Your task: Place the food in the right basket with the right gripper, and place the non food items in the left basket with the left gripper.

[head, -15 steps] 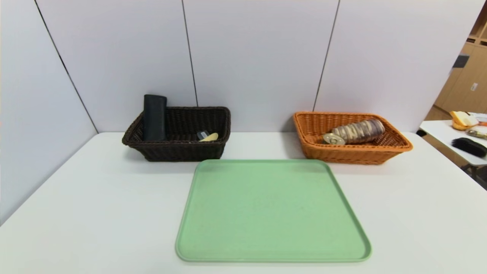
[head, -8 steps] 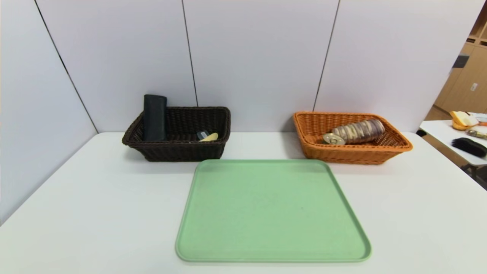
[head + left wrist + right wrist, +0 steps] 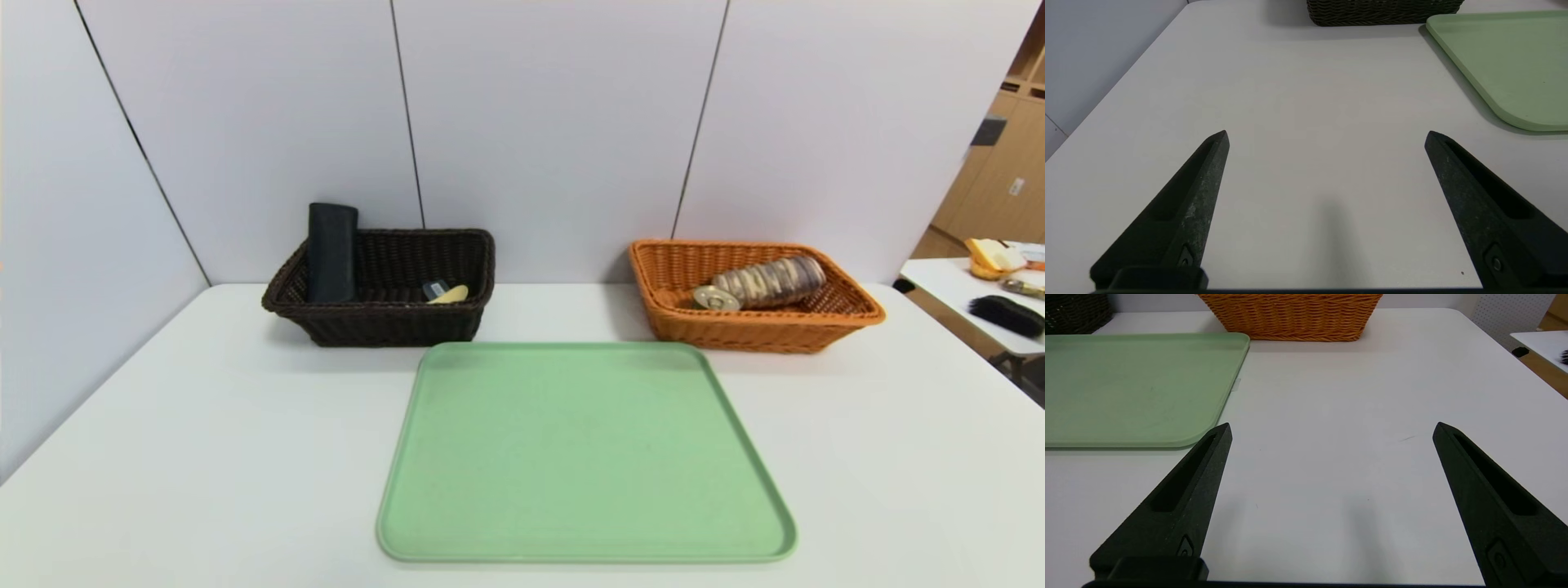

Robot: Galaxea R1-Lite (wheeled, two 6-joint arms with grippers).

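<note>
A green tray (image 3: 584, 453) was seen lying bare on the white table (image 3: 204, 425), in front of and between two wicker baskets set against the back wall. In the dark brown basket (image 3: 384, 314), on the robot's left, a black cylindrical object (image 3: 331, 251) was propped upright against the far left corner, its top standing above the rim, and a small pale yellow item (image 3: 450, 295) with a small grey piece (image 3: 434, 288) just beside it was seen near the front right corner; what these two small things were could not be told. In the orange basket (image 3: 755, 327), on the robot's right, a sleeve of round biscuits in clear wrapping (image 3: 767, 282) was laid on its side, with a round, coin-like piece (image 3: 716, 299) resting against its left end. Neither gripper was shown in the head view. In the left wrist view, the left gripper (image 3: 1327, 134) was held low over the bare table to the left of the tray, its jaws spread wide and nothing held between them. In the right wrist view, the right gripper (image 3: 1333, 426) was held likewise over the bare table to the right of the tray, jaws spread wide and nothing gripped.
</note>
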